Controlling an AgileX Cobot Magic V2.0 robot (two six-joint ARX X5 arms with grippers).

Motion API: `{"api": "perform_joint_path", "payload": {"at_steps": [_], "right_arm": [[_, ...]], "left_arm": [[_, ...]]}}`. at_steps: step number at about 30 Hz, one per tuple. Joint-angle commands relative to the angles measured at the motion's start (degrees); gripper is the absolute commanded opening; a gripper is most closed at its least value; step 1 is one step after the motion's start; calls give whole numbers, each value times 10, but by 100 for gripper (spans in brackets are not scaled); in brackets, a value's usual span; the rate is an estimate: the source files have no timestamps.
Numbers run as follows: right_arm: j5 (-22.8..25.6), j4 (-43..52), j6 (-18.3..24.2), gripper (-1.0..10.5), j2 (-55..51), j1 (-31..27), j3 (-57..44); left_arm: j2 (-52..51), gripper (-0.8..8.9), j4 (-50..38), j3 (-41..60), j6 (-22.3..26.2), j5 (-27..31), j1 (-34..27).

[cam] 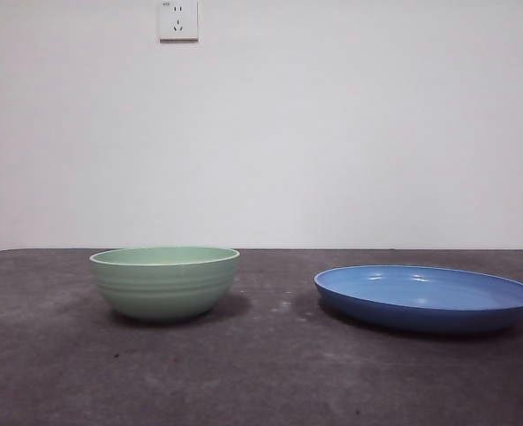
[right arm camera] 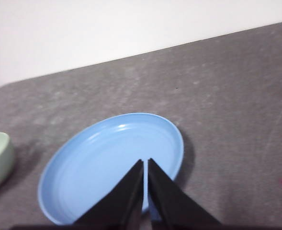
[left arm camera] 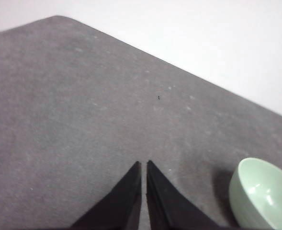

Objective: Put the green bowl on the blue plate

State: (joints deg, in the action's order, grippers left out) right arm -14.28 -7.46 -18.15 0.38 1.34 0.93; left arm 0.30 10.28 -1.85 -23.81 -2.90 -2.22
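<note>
You have both arms raised off the worktop (cam: 261, 373), and neither reaches into the front view. Your left end effector (left arm camera: 143, 165) hangs over bare dark grey surface with its two black jaws pressed almost together, only a thin slit between them, holding nothing. The green bowl (left arm camera: 263, 194) sits off to one side of that end effector, near it but not touching, upright on the worktop with its open mouth up.

Your right end effector (right arm camera: 145, 163) is likewise nearly closed and empty, its jaws meeting in a narrow line. It hovers short of the blue plate (right arm camera: 107, 163), with the jaw tips pointing toward it. From that end effector the bowl shows only as a pale green edge well off to the side, beyond the plate's rim.

In the front view the green bowl (cam: 164, 281) and the blue plate (cam: 426, 297) both rest flat on the worktop, well apart with a clear stretch of grey surface between them. A white wall socket (cam: 178, 19) is on the wall behind.
</note>
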Motion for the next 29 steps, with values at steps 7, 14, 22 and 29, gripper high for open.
{"api": "perform_joint_path", "payload": {"at_steps": [7, 14, 22, 29], "right_arm": [[-5, 18, -57, 11, -2, 0, 31], [10, 6, -56, 11, -1, 0, 109], [12, -56, -28, 11, 39, 0, 224], [2, -171, 42, 11, 132, 0, 349]], "left_arm": [[0, 17, 8, -35, -61, -51, -1], [13, 17, 34, -117, -69, -51, -1], [89, 17, 94, -235, -18, -74, 0], [200, 16, 174, -345, 68, -147, 0]]}}
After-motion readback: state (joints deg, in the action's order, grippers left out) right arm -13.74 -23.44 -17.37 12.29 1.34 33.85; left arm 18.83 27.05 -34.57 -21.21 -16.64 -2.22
